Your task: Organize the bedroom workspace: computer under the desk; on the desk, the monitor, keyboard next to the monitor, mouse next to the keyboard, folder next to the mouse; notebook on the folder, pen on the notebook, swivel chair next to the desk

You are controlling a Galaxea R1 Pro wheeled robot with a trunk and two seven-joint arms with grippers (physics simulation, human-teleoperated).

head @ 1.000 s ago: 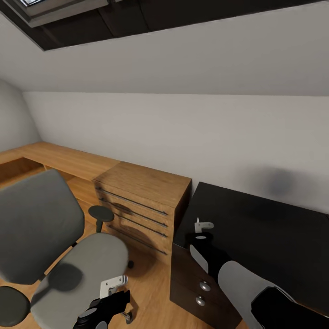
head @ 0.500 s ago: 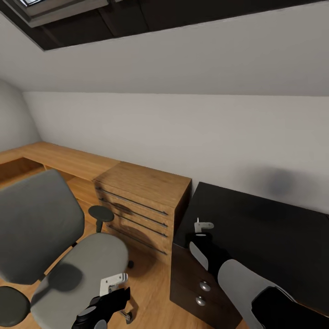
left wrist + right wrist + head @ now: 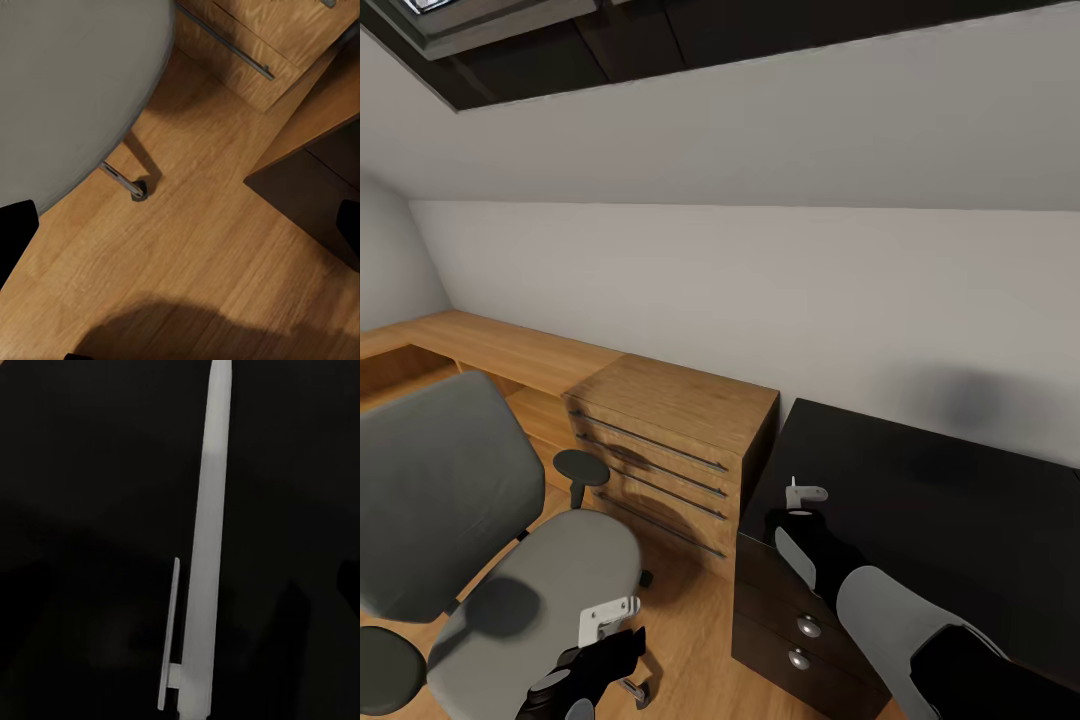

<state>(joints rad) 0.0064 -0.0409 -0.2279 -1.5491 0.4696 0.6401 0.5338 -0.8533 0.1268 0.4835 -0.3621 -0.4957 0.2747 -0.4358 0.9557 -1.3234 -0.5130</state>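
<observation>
The swivel chair, grey with black armrests, stands on the wood floor left of the black desk. My left gripper hangs low by the seat's right edge. In the left wrist view the left gripper is open over bare floor, with the chair seat beside it. My right gripper hovers at the desk's near left corner. The right wrist view has a pale slim pen with a clip, seen in part against the glossy desk top. A faint dark fingertip sits at the frame's edge, apart from the pen.
A light-wood drawer unit stands against the sloped wall between chair and desk, with a low wood shelf running left. The desk's black drawers have silver knobs. A chair caster rests on the floor near my left gripper.
The chair's back has not shifted. Both grippers stay almost where they were.
</observation>
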